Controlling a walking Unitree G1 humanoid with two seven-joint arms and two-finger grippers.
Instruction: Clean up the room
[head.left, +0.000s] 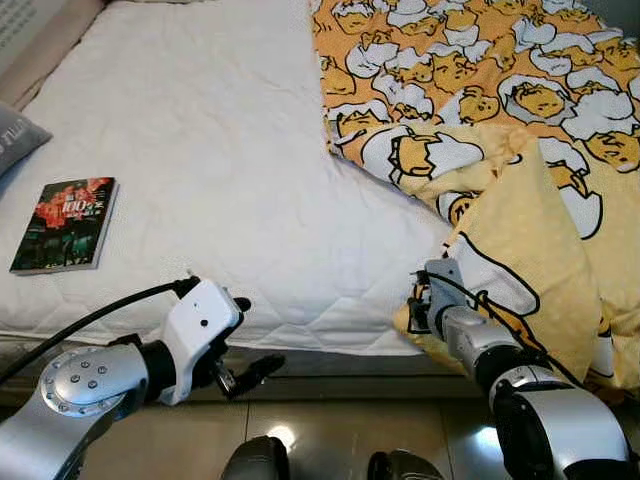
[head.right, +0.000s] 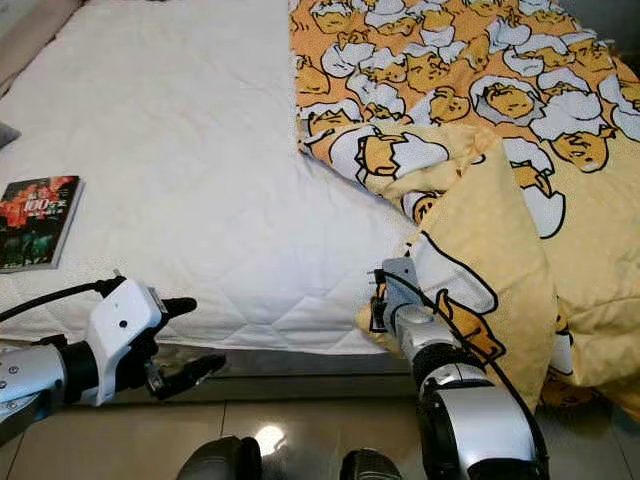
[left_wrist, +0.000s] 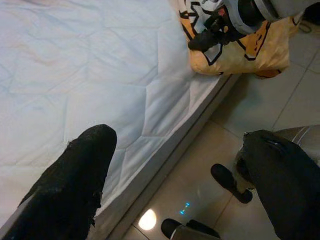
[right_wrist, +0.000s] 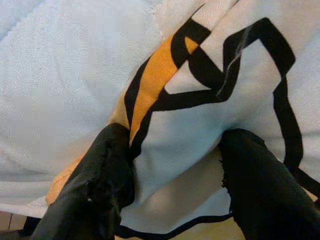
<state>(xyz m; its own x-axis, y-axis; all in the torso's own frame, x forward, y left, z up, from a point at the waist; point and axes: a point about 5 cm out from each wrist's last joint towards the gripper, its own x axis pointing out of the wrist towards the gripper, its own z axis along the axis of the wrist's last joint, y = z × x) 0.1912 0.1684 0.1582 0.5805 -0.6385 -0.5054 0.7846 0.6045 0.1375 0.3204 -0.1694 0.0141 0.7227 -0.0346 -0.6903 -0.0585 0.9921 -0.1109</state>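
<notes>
**A:** At the near edge of the bed, white quilted mattress cover, what's the right gripper doing?

**B:** Jaws open at a fold of the yellow-orange cartoon-egg print duvet. Wrist view shows fabric bunched between both black fingers. That spot is the duvet's lower corner, hanging just over the mattress edge.

**A:** Duvet layout?

**B:** Covers the right half of the bed. Near part is flipped over, showing a pale yellow dotted underside. The rest lies flat toward the head end.

**A:** Left gripper?

**B:** Jaws wide open, holding nothing. It sits in front of the mattress edge, above the glossy tiled floor, well apart from the duvet.

**A:** Anything else on the bed?

**B:** Dark paperback book with red cover art, lying flat on the left side, far from both grippers. Grey pillow corner at the far left edge. The robot's feet are partly visible on the floor below.
</notes>
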